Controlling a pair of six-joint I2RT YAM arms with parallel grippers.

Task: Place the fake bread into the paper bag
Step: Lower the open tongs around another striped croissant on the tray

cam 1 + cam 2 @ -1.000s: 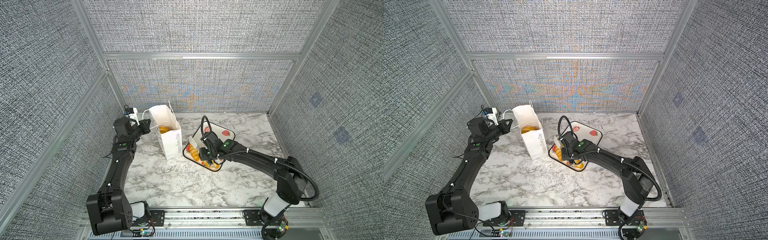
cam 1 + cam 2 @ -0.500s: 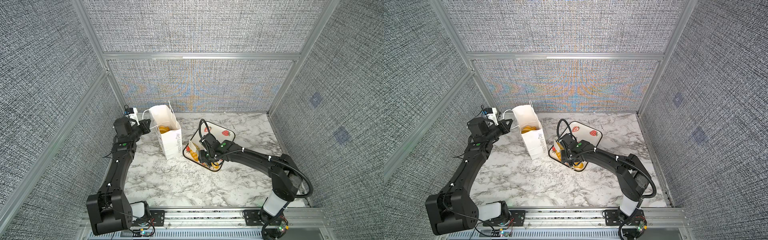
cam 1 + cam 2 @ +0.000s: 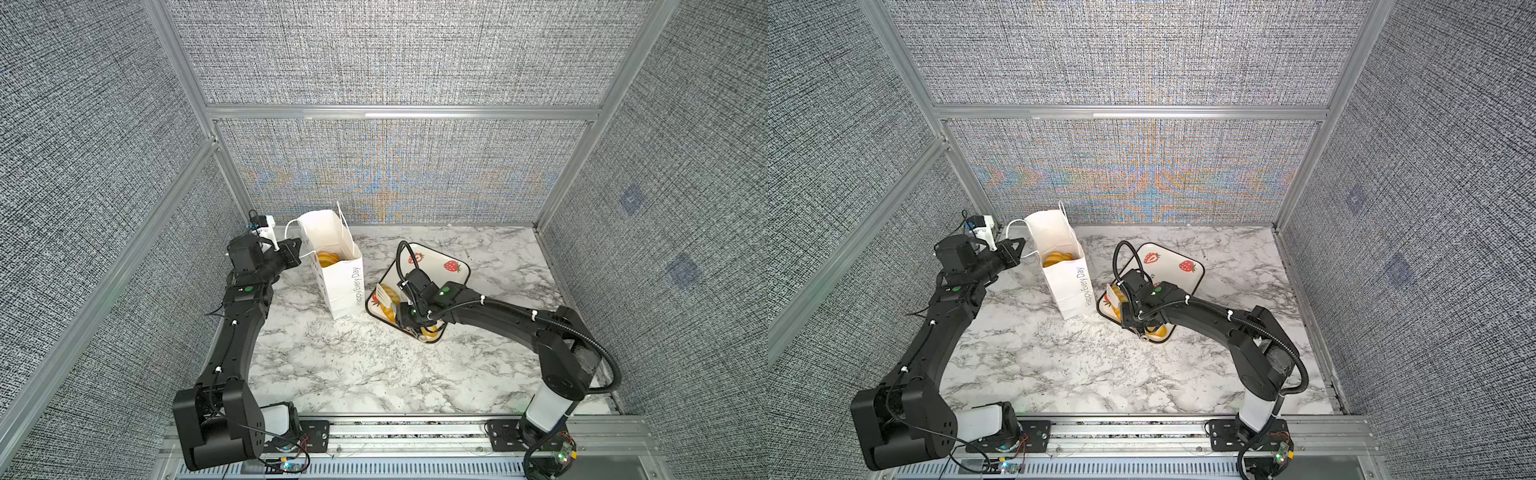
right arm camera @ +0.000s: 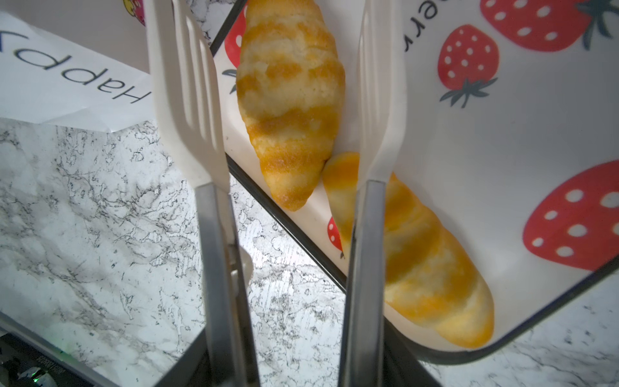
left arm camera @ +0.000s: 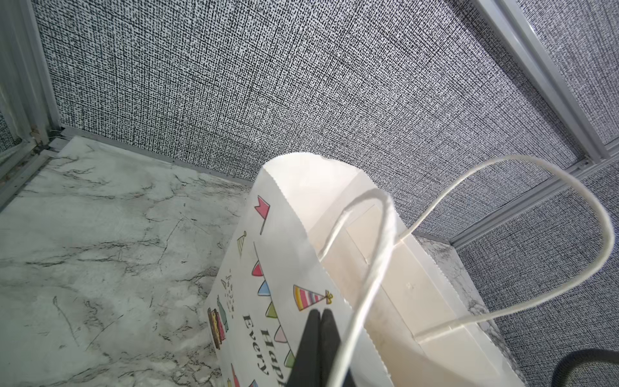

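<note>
The white paper bag stands upright and open, with golden fake bread inside. My left gripper is shut on the bag's cord handle at the bag's left side. My right gripper is shut on a pair of white-tipped metal tongs. The tongs' blades stand apart, low over the tray's near-left corner. They straddle one striped roll, and a second roll lies partly behind the other blade.
The cream strawberry-print tray with its black rim lies just right of the bag on the marble tabletop. Grey fabric walls with aluminium posts close in the back and both sides.
The right arm has shifted the tongs a little left and toward the tray's near-left corner, over the rolls. The left arm and the bag have not moved.
</note>
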